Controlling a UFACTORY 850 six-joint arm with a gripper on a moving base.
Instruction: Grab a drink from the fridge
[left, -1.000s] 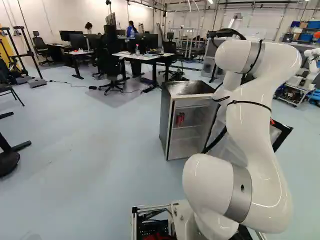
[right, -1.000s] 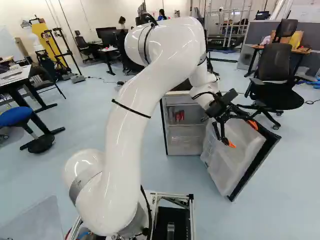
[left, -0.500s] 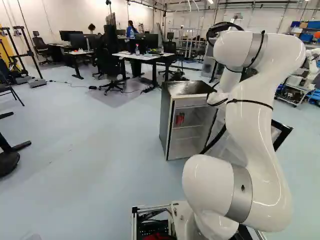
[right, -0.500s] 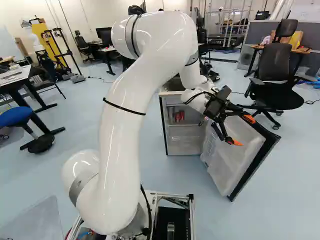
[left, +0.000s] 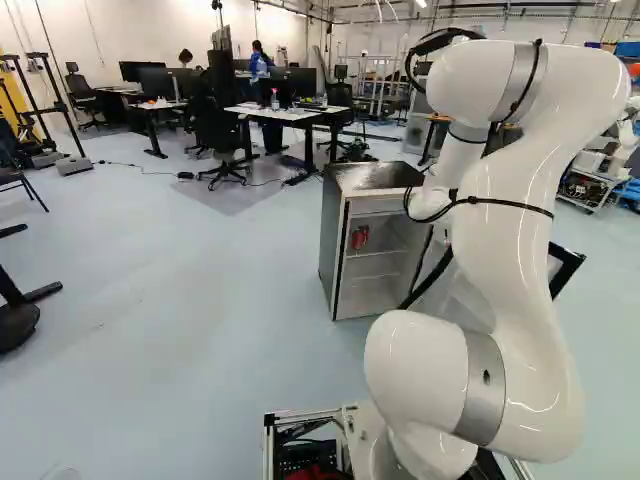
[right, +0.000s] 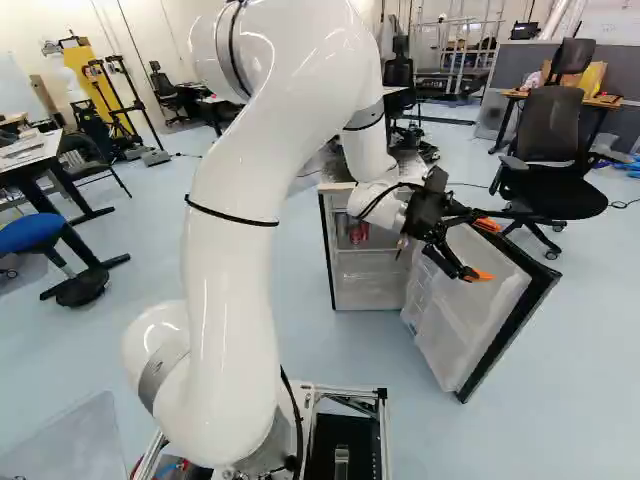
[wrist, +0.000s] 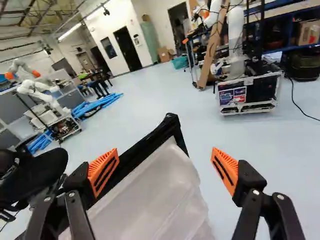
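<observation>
The gripper (right: 485, 250) stands open over the fridge door's inner side in the right base view, pointing away from the cabinet. From the wrist, the open gripper (wrist: 164, 167) has nothing gripped; a top corner of the door (wrist: 152, 187), black-edged with translucent bins, lies beneath and between its fingers. I cannot tell whether they touch it. The small fridge (left: 337, 240) stands with its door (right: 465, 320) swung wide. Red cans (right: 358, 232) sit together on its upper shelf, also showing as a red drink (left: 360, 238) in the left base view.
A black office chair (right: 550, 170) stands beyond the door. Desks with monitors (left: 290, 113) are behind the fridge. At the left of the right base view is a blue stool (right: 32, 232). Another robot (wrist: 37, 92) stands far off, and a wheeled case (wrist: 247, 94) lies ahead of the gripper.
In the right base view my wrist and upper arm have shifted left, and the gripper has swung to point more rightward. Its fingers have stayed open. The base, fridge and door have not moved.
</observation>
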